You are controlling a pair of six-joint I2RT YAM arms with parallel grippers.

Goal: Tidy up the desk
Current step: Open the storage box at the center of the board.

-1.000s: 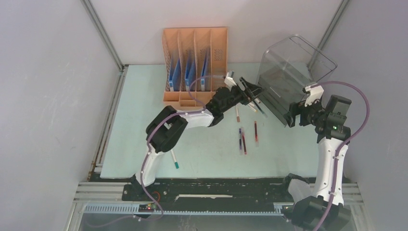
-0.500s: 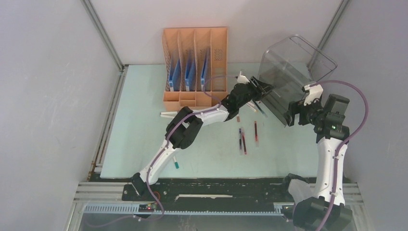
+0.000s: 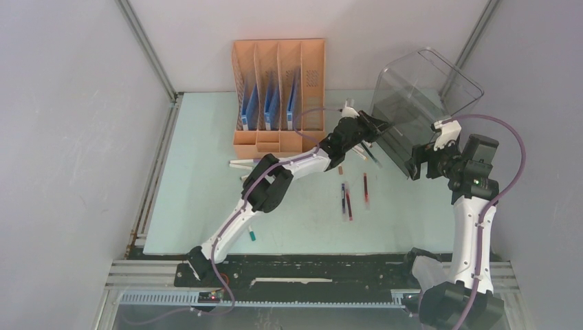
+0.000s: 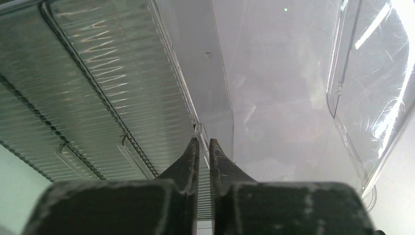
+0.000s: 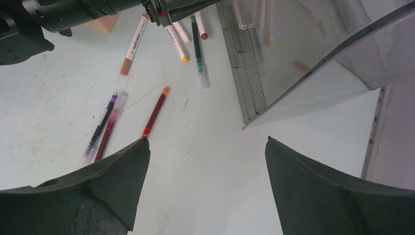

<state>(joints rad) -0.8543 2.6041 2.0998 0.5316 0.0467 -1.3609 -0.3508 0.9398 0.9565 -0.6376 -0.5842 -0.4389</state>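
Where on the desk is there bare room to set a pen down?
Bare: the desk left of the orange rack, and the near-right stretch in front of the pens. Crowded: around the left gripper, at the clear bin.

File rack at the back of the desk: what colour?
The file rack is orange, with blue folders in its slots. Top external view shows it best.

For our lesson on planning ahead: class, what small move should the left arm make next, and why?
Probably pull the drawer lip gently outward: the left pincer looks pinched on it, and loose pens lie on the desk awaiting storage.
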